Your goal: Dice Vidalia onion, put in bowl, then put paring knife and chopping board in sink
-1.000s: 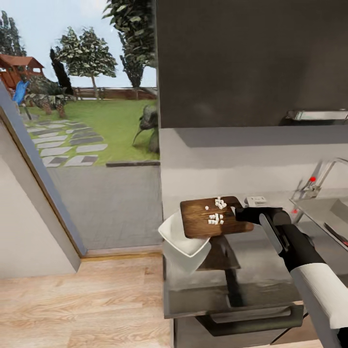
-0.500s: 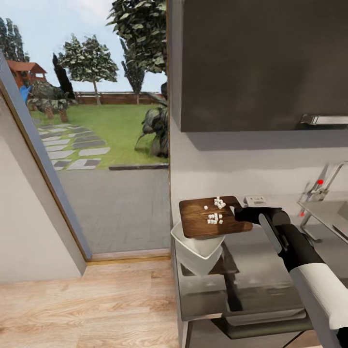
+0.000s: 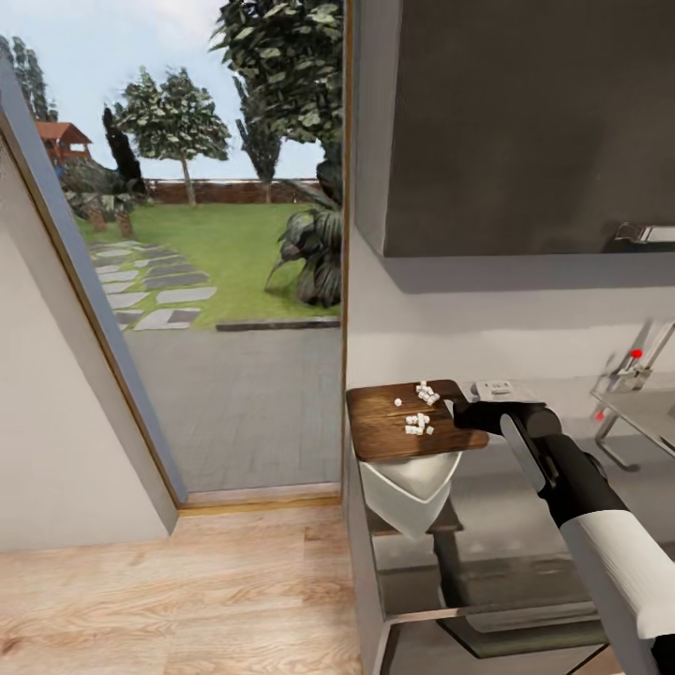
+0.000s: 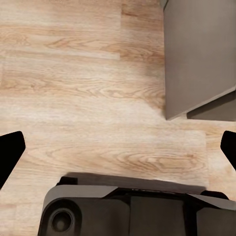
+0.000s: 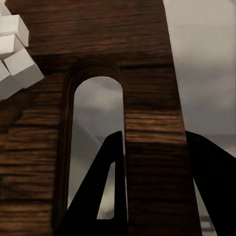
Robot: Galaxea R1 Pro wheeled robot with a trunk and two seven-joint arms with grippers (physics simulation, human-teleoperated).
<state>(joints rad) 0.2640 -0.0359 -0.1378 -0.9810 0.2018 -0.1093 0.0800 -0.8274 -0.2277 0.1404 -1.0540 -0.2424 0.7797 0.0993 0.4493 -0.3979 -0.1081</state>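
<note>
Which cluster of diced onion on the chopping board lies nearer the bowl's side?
The lower cluster, near the chopping board's front edge above the bowl; the other cluster sits by the far edge, toward the wall.

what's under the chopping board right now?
The white bowl sits directly below the chopping board, which the right tool holds level above it. The board covers the bowl's far rim and interior; diced onion lies on top.
</note>
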